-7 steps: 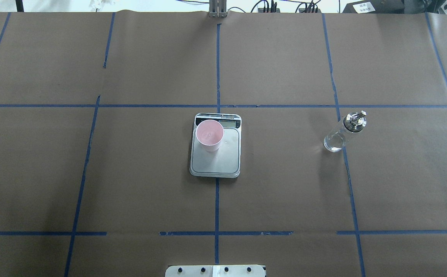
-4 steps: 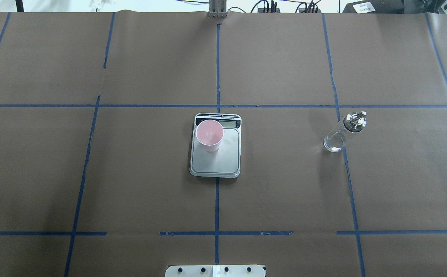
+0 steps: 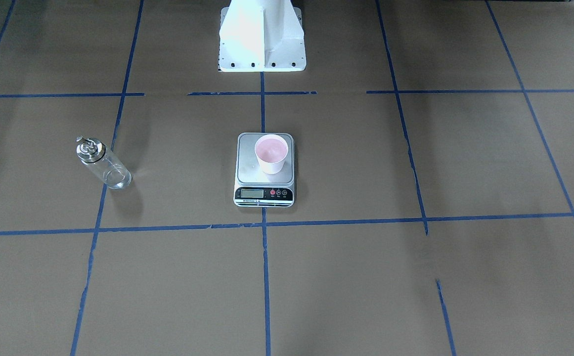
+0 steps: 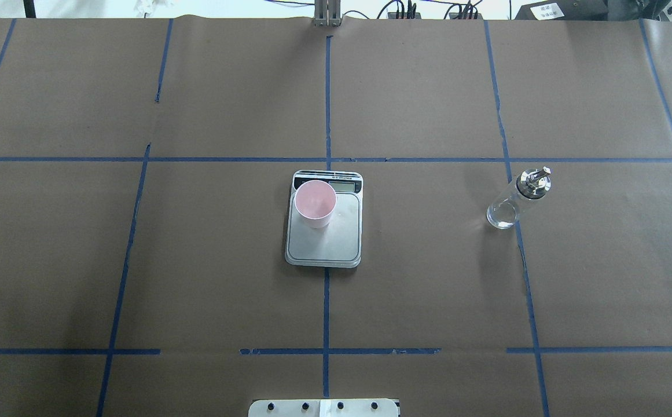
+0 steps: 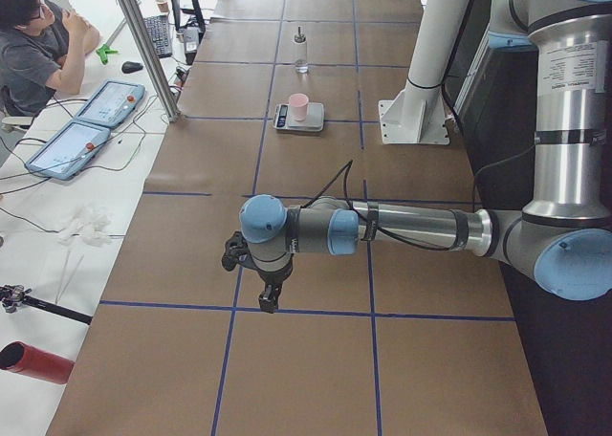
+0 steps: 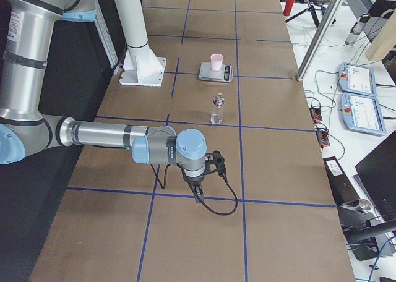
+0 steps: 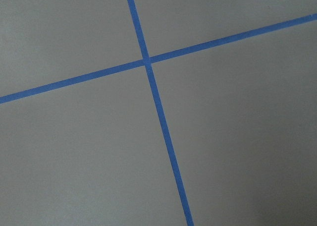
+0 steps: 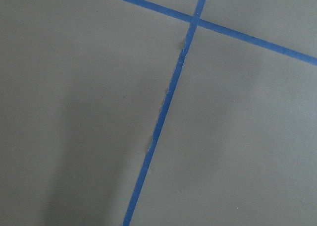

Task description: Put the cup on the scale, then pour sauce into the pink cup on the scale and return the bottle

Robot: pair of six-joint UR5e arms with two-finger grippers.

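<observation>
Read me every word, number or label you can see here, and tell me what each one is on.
Nothing can be quoted; no text reads clearly.
Scale display: no digits legible.
Captions under the scale's buttons: too small.
White label on the black box past the table's far edge: blurred.
Sticker on the left arm: too small.
</observation>
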